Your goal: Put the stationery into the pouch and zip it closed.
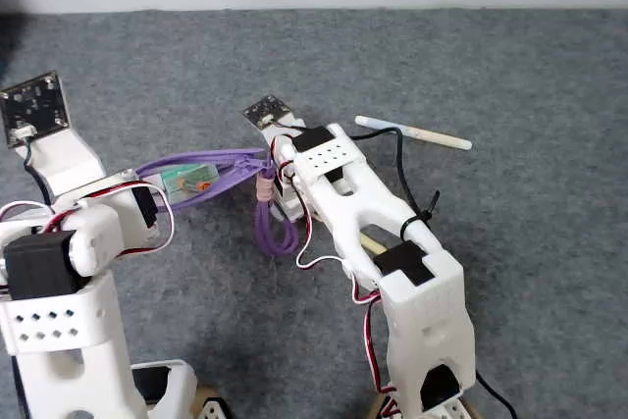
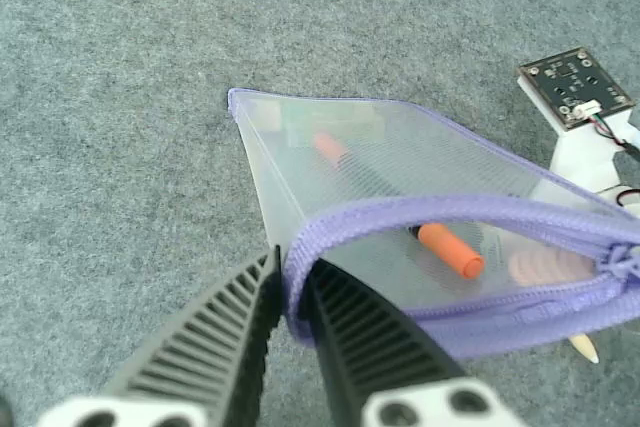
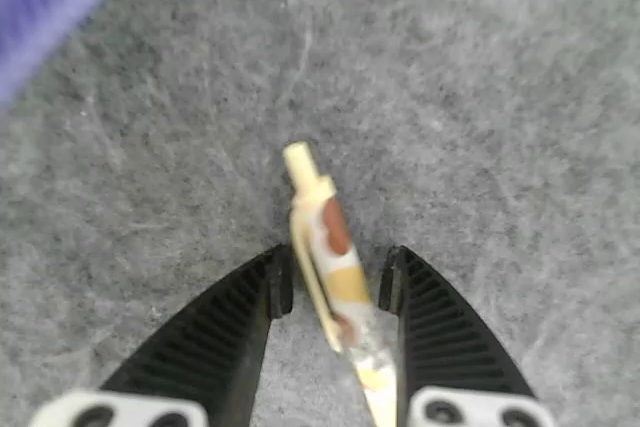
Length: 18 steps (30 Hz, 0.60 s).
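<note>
Left wrist view: the left fingers (image 2: 225, 332) are pinched shut on the purple rim of the pouch (image 2: 400, 187), which stretches away from them over the grey counter (image 2: 110, 147) with an orange marker (image 2: 450, 250) inside. The right fingers (image 3: 225, 337) are part open around a cream pen (image 3: 325, 237), its tip reaching past them.

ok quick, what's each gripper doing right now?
Left gripper: closed, pinching the zipper edge of the pouch.
Right gripper: part open around the pen, not holding it.
</note>
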Motion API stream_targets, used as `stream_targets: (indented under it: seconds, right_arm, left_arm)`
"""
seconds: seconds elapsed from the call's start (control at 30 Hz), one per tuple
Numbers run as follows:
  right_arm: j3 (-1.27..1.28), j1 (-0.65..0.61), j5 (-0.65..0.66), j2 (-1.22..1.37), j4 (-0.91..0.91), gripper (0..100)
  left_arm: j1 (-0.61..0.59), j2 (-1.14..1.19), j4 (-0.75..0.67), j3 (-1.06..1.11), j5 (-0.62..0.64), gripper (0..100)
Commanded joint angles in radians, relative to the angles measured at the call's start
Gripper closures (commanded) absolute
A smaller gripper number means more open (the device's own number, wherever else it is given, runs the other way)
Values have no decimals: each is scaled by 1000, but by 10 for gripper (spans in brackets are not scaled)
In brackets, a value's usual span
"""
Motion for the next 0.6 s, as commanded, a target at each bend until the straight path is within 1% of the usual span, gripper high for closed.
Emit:
stream_targets:
  seconds: [0.0, 0.1, 0.13, 0.23, 0.27, 0.33, 0.4, 0.57]
  right_arm:
    - [-43, -8, 12, 24, 1, 854]
    - [-43, -4, 12, 48, 1, 857]
    - [-43, 2, 12, 48, 4, 871]
    - [-43, 19, 12, 48, 7, 984]
    - [-43, 27, 11, 42, 12, 995]
    - [-43, 47, 8, 24, 50, 973]
    - [-43, 59, 6, -4, 84, 993]
    - [-43, 107, 5, -124, 188, 991]
  left_arm:
    - [-11, -3, 2, -56, 9, 986]
    - [-11, -6, 2, -56, 9, 986]
    - [-11, -6, 2, -56, 9, 986]
    - [-11, -6, 2, -56, 9, 986]
    - [-11, -6, 2, -56, 9, 986]
    - [-9, -6, 2, -56, 9, 986]
    - [-8, -6, 5, -56, 9, 986]
    - [-5, -3, 17, -56, 9, 986]
